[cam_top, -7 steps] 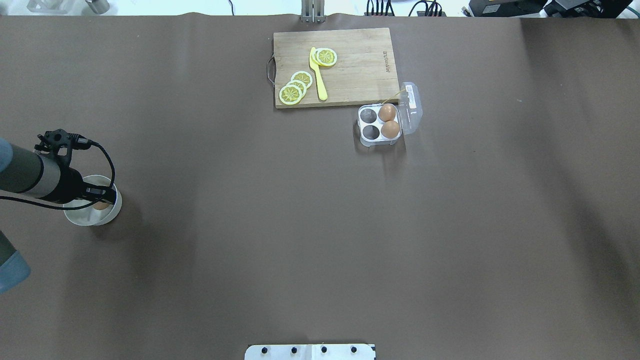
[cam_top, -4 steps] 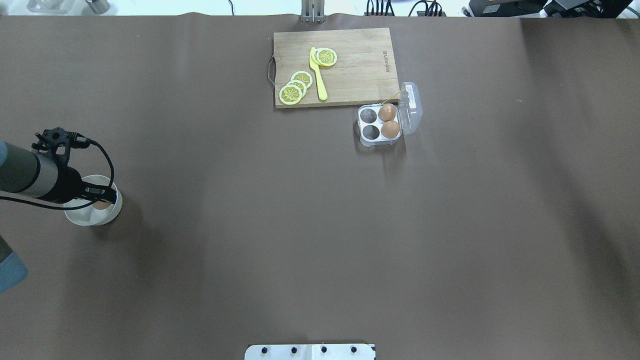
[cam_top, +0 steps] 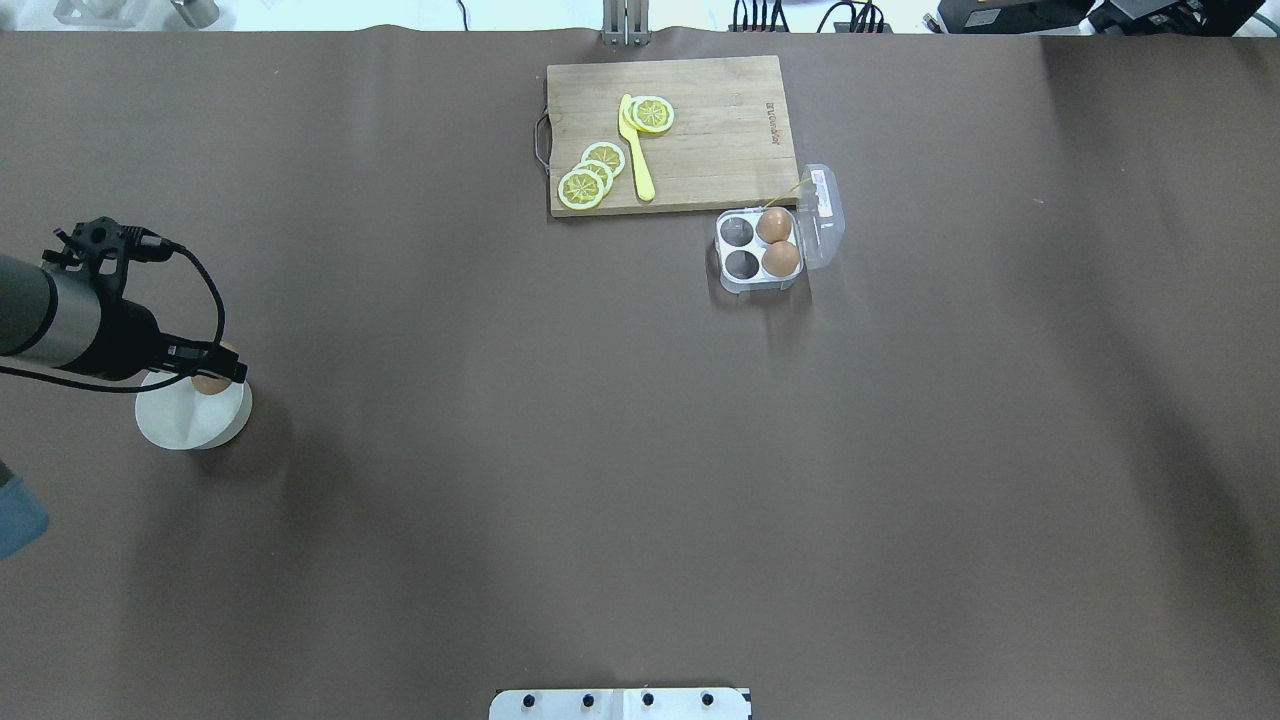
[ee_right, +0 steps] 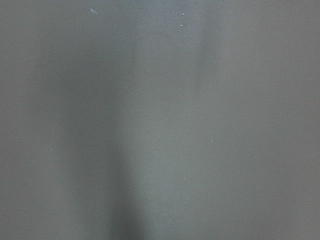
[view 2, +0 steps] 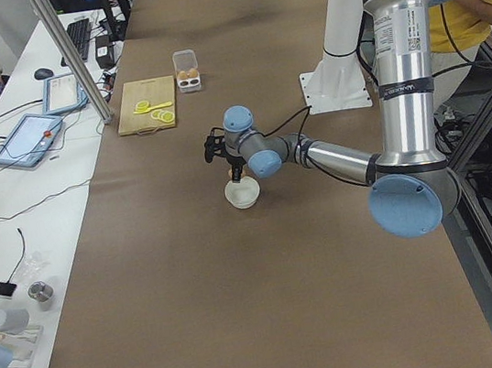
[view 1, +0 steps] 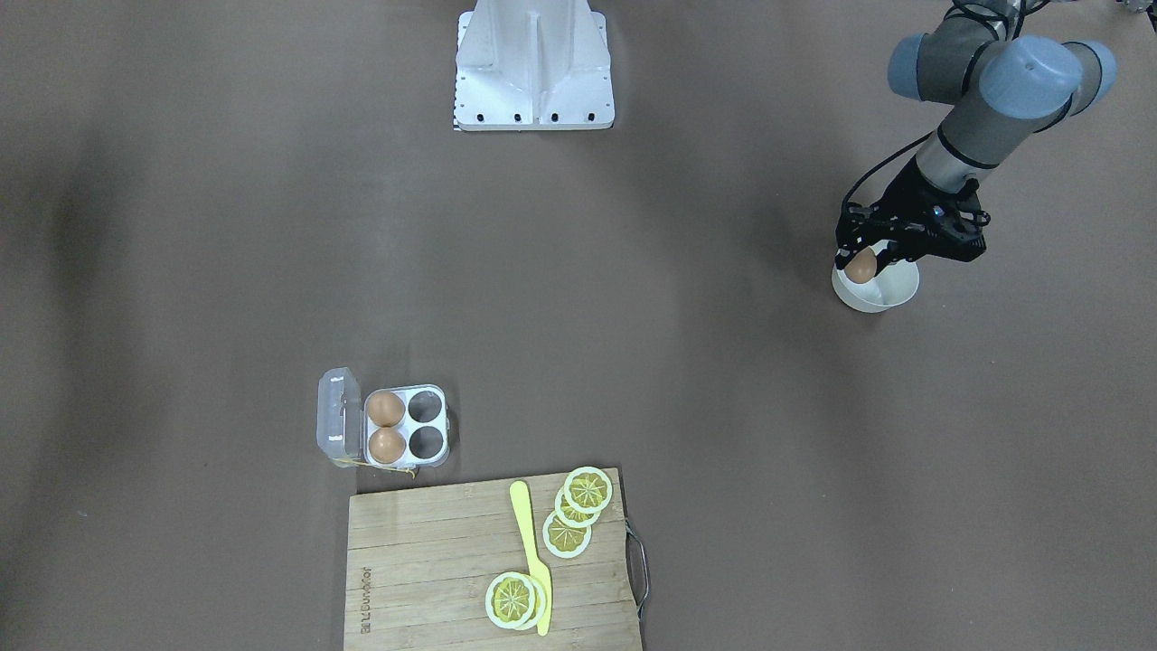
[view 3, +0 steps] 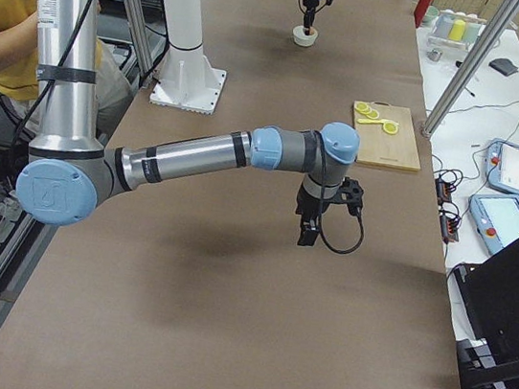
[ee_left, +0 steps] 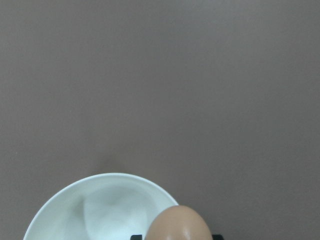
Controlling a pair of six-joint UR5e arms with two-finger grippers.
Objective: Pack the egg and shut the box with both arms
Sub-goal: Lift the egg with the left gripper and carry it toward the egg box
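Observation:
My left gripper (cam_top: 214,379) is shut on a brown egg (cam_top: 208,383) and holds it just above the far rim of the white bowl (cam_top: 185,425). The egg (ee_left: 178,225) also shows at the bottom of the left wrist view, over the bowl (ee_left: 65,215). The clear egg box (cam_top: 741,265) stands open beside the cutting board, its lid (cam_top: 826,214) folded back. Two brown eggs (cam_top: 777,243) fill its right cells and the two left cells are empty. My right gripper (view 3: 306,235) hangs over bare table, seen only in the exterior right view; I cannot tell if it is open.
A wooden cutting board (cam_top: 710,140) at the far middle carries lemon slices (cam_top: 590,175) and a yellow knife (cam_top: 636,150). The white robot base (cam_top: 620,703) sits at the near edge. The brown table (cam_top: 500,400) lies between bowl and box.
My left gripper has risen with the egg out of the bowl and shifted slightly toward the far side. The bowl is still partly covered.

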